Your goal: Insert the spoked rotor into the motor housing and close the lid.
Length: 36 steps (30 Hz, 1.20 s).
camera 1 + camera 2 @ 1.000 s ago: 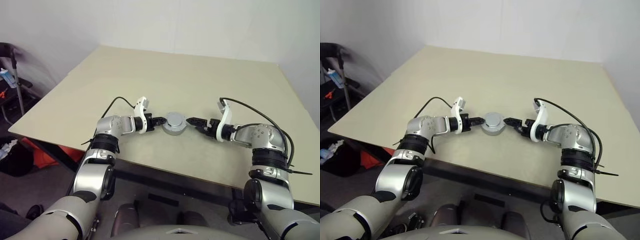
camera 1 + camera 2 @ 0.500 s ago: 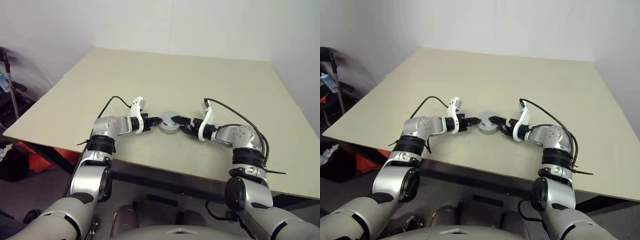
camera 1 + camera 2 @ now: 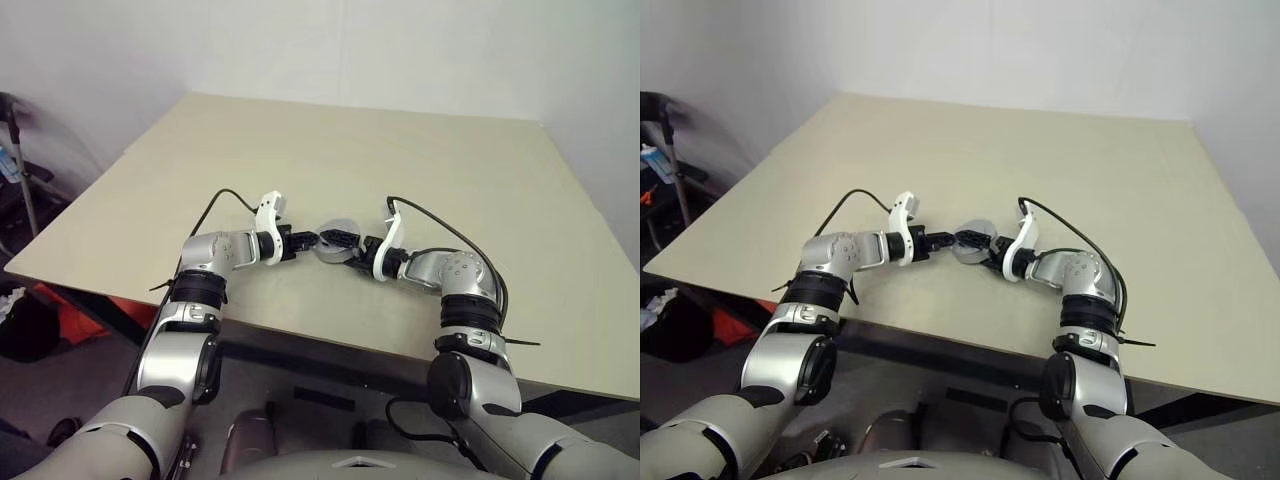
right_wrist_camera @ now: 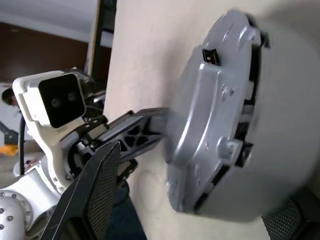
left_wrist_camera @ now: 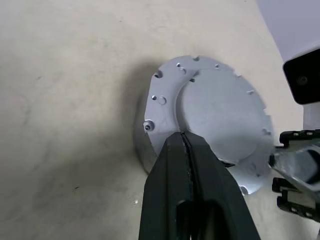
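Here the motor housing looks plain silver, round.

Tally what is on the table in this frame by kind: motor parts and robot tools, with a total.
Round silver motor assembly: 1
Black two-fingered tools: 2, left tool shut, right tool open around the assembly
Total: 3
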Motion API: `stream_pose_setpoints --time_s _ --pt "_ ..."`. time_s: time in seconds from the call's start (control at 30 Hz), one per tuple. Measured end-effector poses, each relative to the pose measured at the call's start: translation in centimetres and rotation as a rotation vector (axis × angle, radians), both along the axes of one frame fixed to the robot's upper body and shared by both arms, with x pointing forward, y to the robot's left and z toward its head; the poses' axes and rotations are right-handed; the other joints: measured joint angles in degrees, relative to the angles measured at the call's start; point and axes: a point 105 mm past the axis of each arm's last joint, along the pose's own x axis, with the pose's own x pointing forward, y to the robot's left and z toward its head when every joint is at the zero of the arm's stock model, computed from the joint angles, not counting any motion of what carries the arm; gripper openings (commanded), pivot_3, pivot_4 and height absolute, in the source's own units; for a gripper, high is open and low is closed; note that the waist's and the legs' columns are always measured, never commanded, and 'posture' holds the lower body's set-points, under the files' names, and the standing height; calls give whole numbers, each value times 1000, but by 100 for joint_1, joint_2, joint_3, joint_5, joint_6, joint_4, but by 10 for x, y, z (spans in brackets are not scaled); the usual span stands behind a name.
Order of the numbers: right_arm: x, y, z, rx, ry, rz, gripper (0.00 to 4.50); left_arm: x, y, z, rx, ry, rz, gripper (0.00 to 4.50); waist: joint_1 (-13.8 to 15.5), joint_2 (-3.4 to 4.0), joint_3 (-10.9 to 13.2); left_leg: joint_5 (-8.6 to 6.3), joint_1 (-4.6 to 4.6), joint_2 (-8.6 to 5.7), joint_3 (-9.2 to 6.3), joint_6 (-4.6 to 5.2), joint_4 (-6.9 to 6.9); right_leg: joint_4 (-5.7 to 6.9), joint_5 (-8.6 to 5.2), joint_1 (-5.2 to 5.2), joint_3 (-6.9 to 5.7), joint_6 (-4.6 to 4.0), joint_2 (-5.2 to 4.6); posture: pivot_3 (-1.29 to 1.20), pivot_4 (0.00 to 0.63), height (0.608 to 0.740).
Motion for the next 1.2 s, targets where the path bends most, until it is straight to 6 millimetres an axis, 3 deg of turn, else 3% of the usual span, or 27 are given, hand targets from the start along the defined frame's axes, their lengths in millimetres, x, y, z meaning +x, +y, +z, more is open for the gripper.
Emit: stream_pose_setpoints --time_s 0.33,0.43,0.6,1.03,1.13,1.2 --pt "12 5 -2 -10 0 -60 4453 0 0 -1 11 -4 1 0 -2 0 0 8 8 1 0 -13 1 4 1 8 0 0 -1 0 0 740" --pt "18 5 -5 -24 6 -97 3821 0 0 -2 12 -3 -1 0 0 0 0 10 13 1 0 -16 1 4 3 13 0 -1 -1 0 0 740" --pt "23 0 -12 -42 19 -148 2086 -1 -1 -2 12 -4 -5 0 5 1 1 12 6 -1 0 -19 1 4 6 12 -1 1 -5 0 0 740" --pt "28 -1 -12 -23 13 -191 2030 -2 -3 -1 -7 -25 -8 0 11 2 1 14 0 -1 0 -17 1 5 8 11 -3 0 -7 0 0 740" --pt "31 -5 -7 -5 9 -209 2030 -7 3 -3 -44 -12 0 0 11 9 8 26 -29 0 0 -7 2 5 16 -12 -6 -3 -7 0 0 740" --pt "35 -7 3 38 -1 -218 2030 -11 17 -8 -55 9 30 0 -6 17 13 37 -66 0 0 3 3 10 19 -52 -6 -5 -3 0 0 740"
